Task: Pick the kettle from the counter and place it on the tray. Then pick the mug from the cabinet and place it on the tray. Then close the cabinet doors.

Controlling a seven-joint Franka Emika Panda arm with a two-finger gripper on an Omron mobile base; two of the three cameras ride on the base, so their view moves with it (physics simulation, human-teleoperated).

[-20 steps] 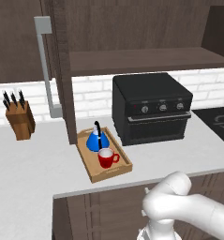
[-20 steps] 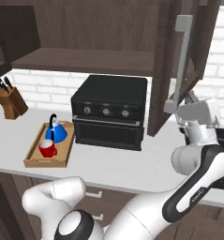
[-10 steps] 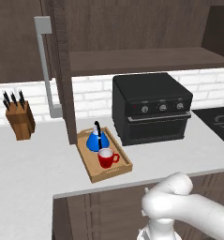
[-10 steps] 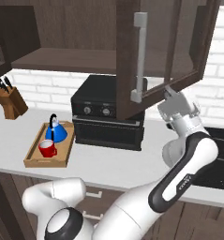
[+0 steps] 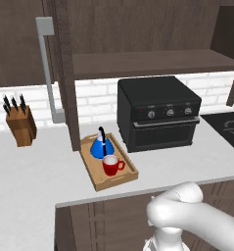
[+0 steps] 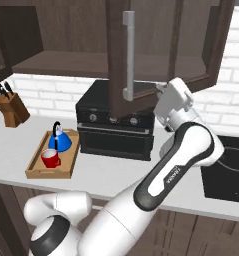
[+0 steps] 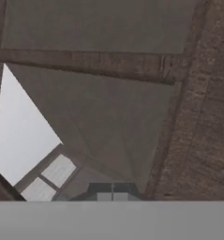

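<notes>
The blue kettle point(image 5: 99, 146) point(image 6: 59, 141) and the red mug point(image 5: 110, 165) point(image 6: 51, 159) both stand in the light-wood tray point(image 5: 98, 183) point(image 6: 39, 173) on the counter point(image 5: 30, 171). The cabinet point(image 5: 152, 63) has its left door point(image 5: 64, 73) swung out wide. Its right door point(image 6: 120, 55), with a grey bar handle point(image 6: 128, 55), stands partly swung in. My gripper point(image 6: 162, 96) point(image 7: 112, 193) is shut and empty, up against the outer side of that right door. Dark wood fills the space just ahead of its tips.
A black toaster oven point(image 5: 157, 112) point(image 6: 116, 125) sits right of the tray, under the cabinet shelf. A knife block point(image 5: 20, 122) point(image 6: 10, 107) stands at the far left. A black hob point(image 6: 226, 170) lies at the right end.
The right cabinet door has swung leftward towards the cabinet front, and my hand has followed behind it. Kettle, mug and tray have not moved.
</notes>
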